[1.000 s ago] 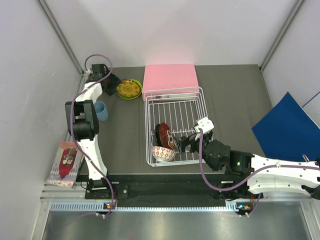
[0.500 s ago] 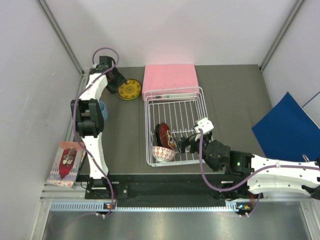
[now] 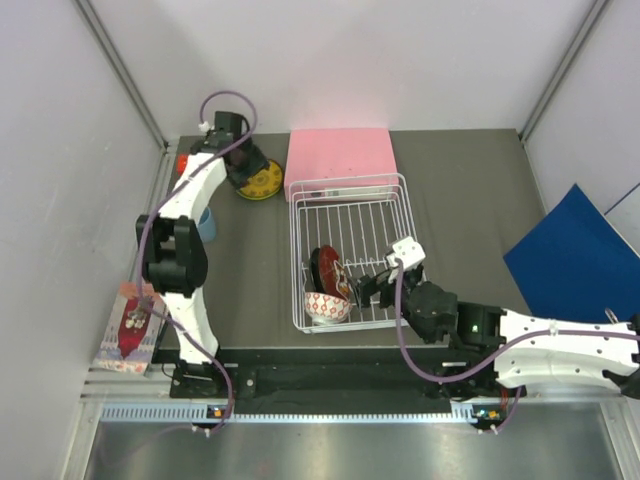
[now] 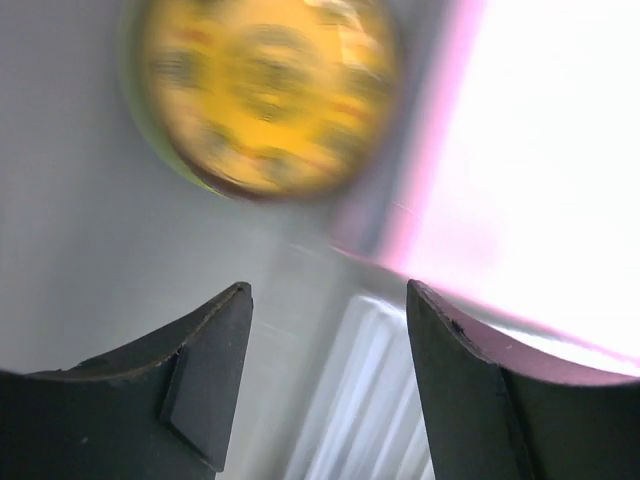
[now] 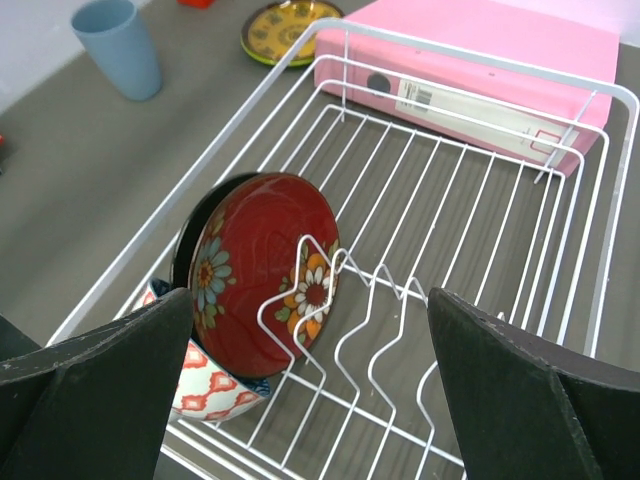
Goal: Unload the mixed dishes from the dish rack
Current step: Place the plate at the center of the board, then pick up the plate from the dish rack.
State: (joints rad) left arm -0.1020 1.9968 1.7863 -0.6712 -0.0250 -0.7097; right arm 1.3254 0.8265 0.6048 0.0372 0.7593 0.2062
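The white wire dish rack (image 3: 350,215) holds a black plate and a red plate (image 3: 330,270) standing on edge in the prongs, with the small patterned bowl (image 3: 327,307) in front of them. All show in the right wrist view, plates (image 5: 265,270) and bowl (image 5: 210,385). My right gripper (image 3: 368,287) is open and empty just above the rack's near right part, jaws wide (image 5: 310,300). The yellow-amber plate (image 3: 264,181) lies on the lime green plate (image 5: 262,57), left of the rack. My left gripper (image 3: 245,163) hovers open and empty over it (image 4: 325,290). The light blue cup (image 3: 206,224) stands beside the left arm.
A flat pink box (image 3: 340,153) lies against the rack's far side. A small red cube (image 3: 182,163) sits at the far left corner. A blue folder (image 3: 575,255) leans at the right. A printed packet (image 3: 130,325) lies off the table's left edge.
My left gripper has swung right, from beside the yellow plate to over its left part. The right arm has barely moved.
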